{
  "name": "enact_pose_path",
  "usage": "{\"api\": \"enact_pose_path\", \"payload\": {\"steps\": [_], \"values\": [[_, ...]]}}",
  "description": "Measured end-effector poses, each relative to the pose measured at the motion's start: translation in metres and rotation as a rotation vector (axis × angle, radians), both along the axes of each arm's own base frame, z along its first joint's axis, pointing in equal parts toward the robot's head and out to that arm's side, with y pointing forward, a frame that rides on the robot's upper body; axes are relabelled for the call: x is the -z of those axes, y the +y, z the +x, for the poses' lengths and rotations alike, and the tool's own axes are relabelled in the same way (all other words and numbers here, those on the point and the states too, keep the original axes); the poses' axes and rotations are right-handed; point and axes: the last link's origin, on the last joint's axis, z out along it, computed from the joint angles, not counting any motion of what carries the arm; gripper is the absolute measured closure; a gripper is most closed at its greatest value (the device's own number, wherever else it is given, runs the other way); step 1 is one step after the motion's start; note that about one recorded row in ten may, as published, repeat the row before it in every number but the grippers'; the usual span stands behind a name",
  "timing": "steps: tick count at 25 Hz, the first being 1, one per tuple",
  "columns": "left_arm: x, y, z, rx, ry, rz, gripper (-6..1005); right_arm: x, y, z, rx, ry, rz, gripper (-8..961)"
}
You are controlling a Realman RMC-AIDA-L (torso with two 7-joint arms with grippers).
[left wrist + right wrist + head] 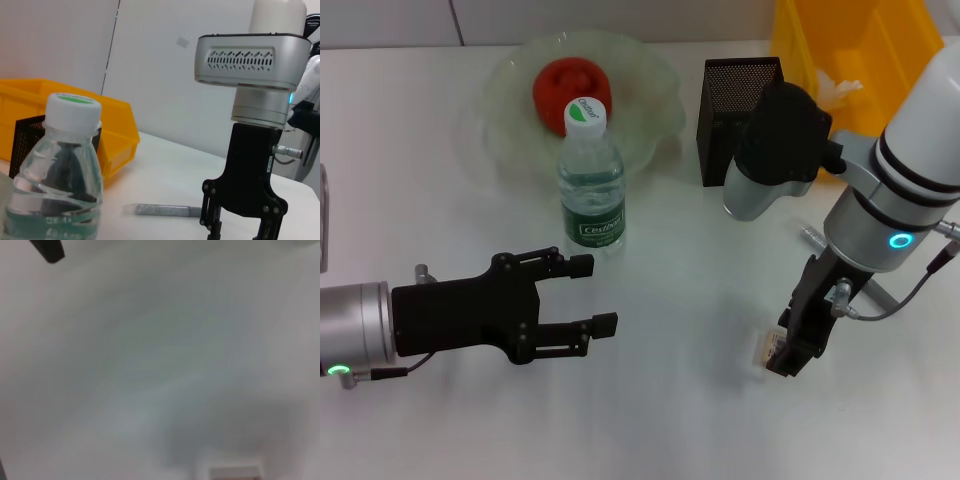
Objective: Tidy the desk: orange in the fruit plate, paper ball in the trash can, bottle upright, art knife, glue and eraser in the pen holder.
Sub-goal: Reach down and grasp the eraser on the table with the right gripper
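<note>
On the white tabletop [670, 420], near its middle, the bottle [591, 180] stands upright with its white cap on top. Just behind it sits the pale-green fruit plate [650, 100], with the orange [568, 85] resting inside. To the robot's right of the plate stands the black mesh pen holder [740, 85], and behind that, at the far right corner, the yellow trash can [850, 50], where a bit of crumpled white, the paper ball [840, 92], shows inside.

The left gripper [598, 295] lies level just above the tabletop, in front of the bottle and a little to the robot's left of it, its black jaws apart and holding nothing.

The right gripper [786, 362] points straight down at the front right of the tabletop, its tips at the eraser [766, 350], a small beige block on the surface. Its jaws are partly apart, not closed on the block. In the left wrist view, a slim grey stick [162, 210] lies flat on the tabletop beyond that gripper [240, 235].
</note>
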Motion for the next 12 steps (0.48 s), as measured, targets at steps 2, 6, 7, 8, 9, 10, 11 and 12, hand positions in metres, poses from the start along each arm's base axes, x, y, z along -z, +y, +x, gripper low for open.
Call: {"api": "enact_pose_path", "payload": {"steps": [2, 6, 7, 8, 9, 10, 11, 12], "values": [[0.0000, -0.0001, -0.0001, 0.000, 0.000, 0.000, 202, 0.0009, -0.0003, 0.0006, -0.001, -0.003, -0.001, 377], [0.0012, 0.0002, -0.0002, -0.004, 0.002, 0.003, 202, 0.0038, -0.0002, 0.0030, -0.002, -0.009, 0.000, 379], [0.0015, 0.0001, -0.0002, -0.004, 0.002, 0.002, 202, 0.0043, 0.0000, 0.0035, -0.002, -0.009, 0.001, 379], [0.0016, 0.0000, -0.0002, -0.004, 0.003, 0.002, 202, 0.0057, 0.0003, 0.0045, -0.004, -0.011, 0.003, 394], [0.0016, 0.0000, -0.0002, -0.004, 0.003, 0.002, 202, 0.0057, 0.0003, 0.0045, -0.004, -0.011, 0.003, 410], [0.0016, 0.0000, -0.0003, -0.005, 0.003, 0.002, 202, 0.0069, 0.0008, 0.0049, -0.008, -0.012, 0.006, 425], [0.0016, 0.0000, -0.0003, -0.005, 0.003, 0.002, 202, 0.0069, 0.0008, 0.0049, -0.008, -0.012, 0.006, 441], [0.0016, 0.0000, -0.0003, -0.005, 0.003, 0.002, 202, 0.0074, 0.0011, 0.0052, -0.008, -0.012, 0.009, 456]]}}
